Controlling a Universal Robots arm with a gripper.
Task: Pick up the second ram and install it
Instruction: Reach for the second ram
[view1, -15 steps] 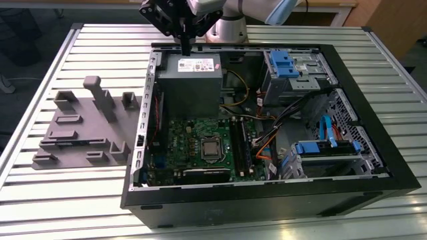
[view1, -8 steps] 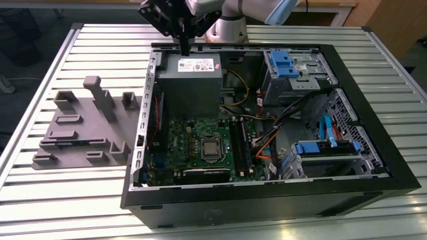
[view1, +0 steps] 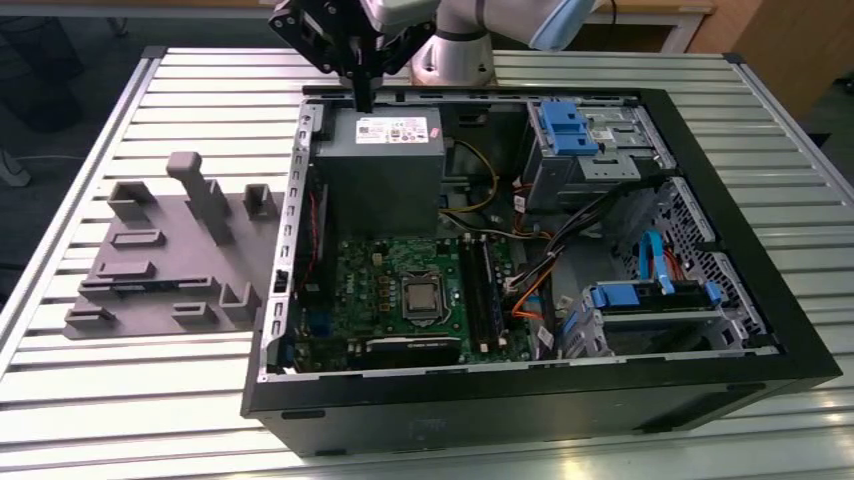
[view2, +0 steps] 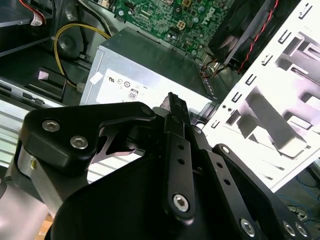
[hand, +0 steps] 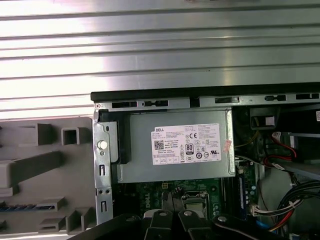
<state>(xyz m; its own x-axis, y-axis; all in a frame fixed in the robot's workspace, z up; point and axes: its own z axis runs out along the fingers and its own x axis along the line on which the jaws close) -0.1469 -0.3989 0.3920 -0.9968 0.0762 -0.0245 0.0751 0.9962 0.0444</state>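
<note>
The pick-up step is in hand and, as I judge it, barely begun. The black two-finger gripper hangs over the far rim of the open black desktop computer case, at eleven o'clock of the case in the exterior view, above the grey metal power supply box. Its fingers look drawn narrow, almost together, with nothing between them.

The second ram, a long flat blue circuit-board stick, lies in a slot of the grey plastic holder tray. The tray sits on the slatted aluminium table at nine o'clock of the case, well apart from the gripper.

Taking hold of it would call for travel toward eight o'clock, fingers spread enough to straddle the thin board, and a straight descent clear of the tray's walls.

By count:
- one gripper
- one tray
- one blue stick seen in the tray
- one case
- one power supply
- one green motherboard
- two blue plastic drive brackets, the second bracket at four o'clock
</note>
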